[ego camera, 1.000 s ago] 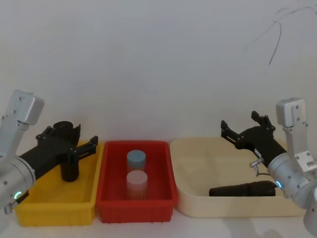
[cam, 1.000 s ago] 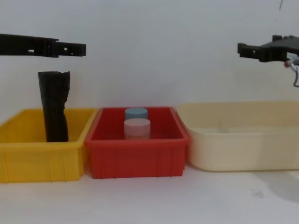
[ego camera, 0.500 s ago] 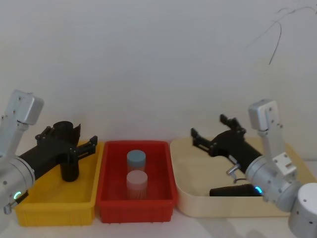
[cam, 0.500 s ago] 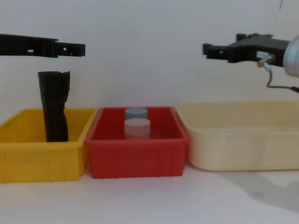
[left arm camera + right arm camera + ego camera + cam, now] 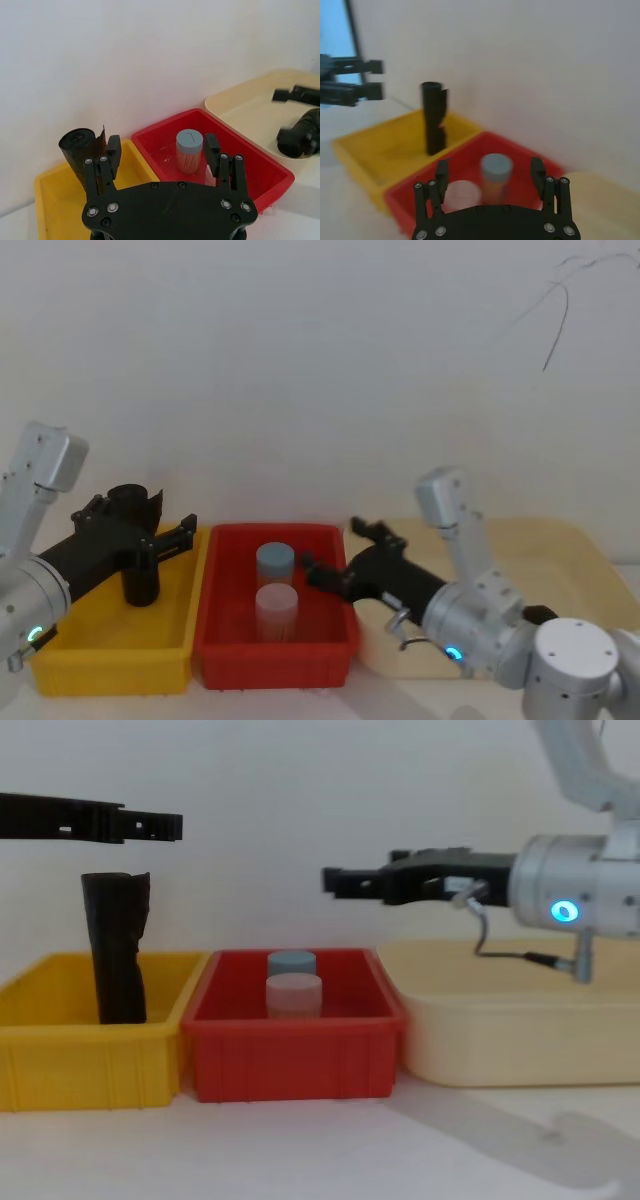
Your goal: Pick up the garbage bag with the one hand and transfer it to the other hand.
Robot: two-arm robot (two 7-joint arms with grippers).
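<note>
The garbage bag (image 5: pixel 137 545), a tall black roll with a crinkled top, stands upright at the back of the yellow bin (image 5: pixel 110 665). It also shows as the roll (image 5: pixel 117 950), the roll (image 5: pixel 79 152) and the roll (image 5: pixel 434 117). My left gripper (image 5: pixel 150 517) hovers open just above the roll's top, seen side-on as the left gripper (image 5: pixel 150 823) and from the wrist as the left gripper (image 5: pixel 161 150). My right gripper (image 5: pixel 333 550) is open and empty, reaching left over the red bin's right edge, at about the roll's top height as the right gripper (image 5: pixel 335 880).
The red bin (image 5: pixel 225 640) in the middle holds a blue-lidded jar (image 5: pixel 275 560) and a pale-lidded jar (image 5: pixel 276 602). A wide beige bin (image 5: pixel 570 540) sits on the right, under the right arm. A plain white wall stands close behind the bins.
The right arm has swung left, from above the beige bin to over the red bin's right edge, gripper still open. The left arm and the roll have not moved.
</note>
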